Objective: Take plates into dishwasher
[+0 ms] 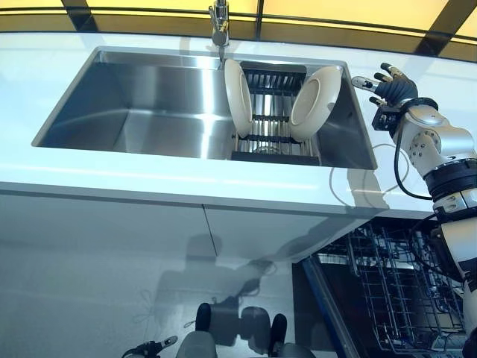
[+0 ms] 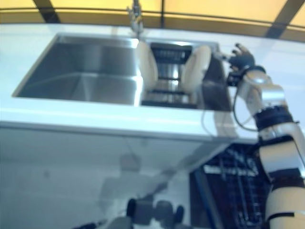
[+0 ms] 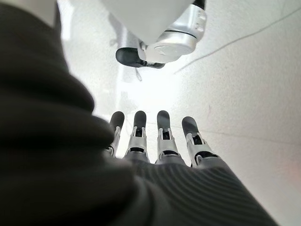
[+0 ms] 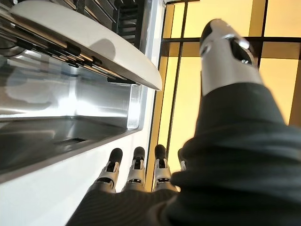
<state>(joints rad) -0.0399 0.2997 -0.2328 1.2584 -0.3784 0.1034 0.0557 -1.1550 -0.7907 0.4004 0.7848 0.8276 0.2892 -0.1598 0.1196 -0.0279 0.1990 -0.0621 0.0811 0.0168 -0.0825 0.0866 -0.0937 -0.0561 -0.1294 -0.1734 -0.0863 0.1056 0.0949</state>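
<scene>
Two white plates stand on edge in a black dish rack in the right part of the steel sink: a left plate and a right plate. My right hand is open with fingers spread, over the counter just right of the sink and close to the right plate, not touching it. In the right wrist view its fingers are straight and that plate's rim shows nearby. My left hand is open and empty, hanging low by the floor.
The open dishwasher's wire rack is pulled out below the counter at lower right. A faucet stands behind the sink's middle. The white counter runs along the front, with cabinet fronts below it.
</scene>
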